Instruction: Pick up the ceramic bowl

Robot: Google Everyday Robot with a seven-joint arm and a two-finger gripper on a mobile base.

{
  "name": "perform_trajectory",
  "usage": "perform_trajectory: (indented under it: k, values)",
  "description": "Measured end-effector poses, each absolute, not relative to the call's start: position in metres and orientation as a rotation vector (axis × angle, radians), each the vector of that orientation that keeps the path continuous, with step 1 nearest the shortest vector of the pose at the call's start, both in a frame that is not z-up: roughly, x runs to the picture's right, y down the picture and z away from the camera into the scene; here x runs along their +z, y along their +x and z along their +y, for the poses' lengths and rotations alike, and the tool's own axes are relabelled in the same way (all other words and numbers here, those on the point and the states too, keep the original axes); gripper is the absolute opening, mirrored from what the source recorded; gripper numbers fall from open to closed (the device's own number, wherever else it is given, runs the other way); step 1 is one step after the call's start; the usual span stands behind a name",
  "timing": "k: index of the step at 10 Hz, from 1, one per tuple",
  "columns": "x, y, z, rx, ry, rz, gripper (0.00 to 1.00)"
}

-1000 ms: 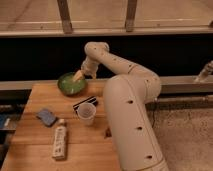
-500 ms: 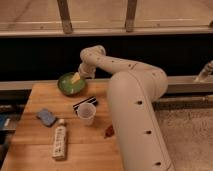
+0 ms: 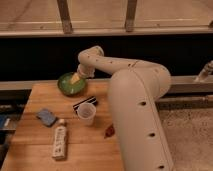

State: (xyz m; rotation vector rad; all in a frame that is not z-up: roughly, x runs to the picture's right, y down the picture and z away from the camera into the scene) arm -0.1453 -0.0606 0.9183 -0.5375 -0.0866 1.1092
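Task thing: the ceramic bowl [image 3: 67,86] sits upright on the table [image 3: 33,102], close to its far edge and left of centre.
Tool: the tool [image 3: 75,79] reaches down from the arm over the bowl's right side, tips still above the rim, spread wide and holding nothing.
Step in hand: likely the last of the approach; the bowl is not yet gripped or lifted.
Next move: probably one finger inside the rim wall and one outside, then close and lift straight up.
Edges: the bowl lies near the table's back edge, so a push away from the robot could slide it off.
Neighbours: a dark flat item [image 3: 84,104] and a plastic cup [image 3: 86,114] lie near, on the robot's side; a blue sponge [image 3: 47,117] and a lying bottle [image 3: 60,142] are well apart.
Open room: the space above the bowl looks free.
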Motion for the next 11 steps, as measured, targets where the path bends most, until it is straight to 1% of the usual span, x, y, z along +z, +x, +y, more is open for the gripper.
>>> perform_trajectory:
  k: [3,6,11]
  values:
    - [0.935,-0.147,-0.048,1.127,-0.569,-0.065,0.80]
    - [0.942,-0.144,-0.043,1.150,-0.581,-0.052,0.80]
    - [0.955,-0.161,-0.032,1.168,-0.628,-0.078,0.80]
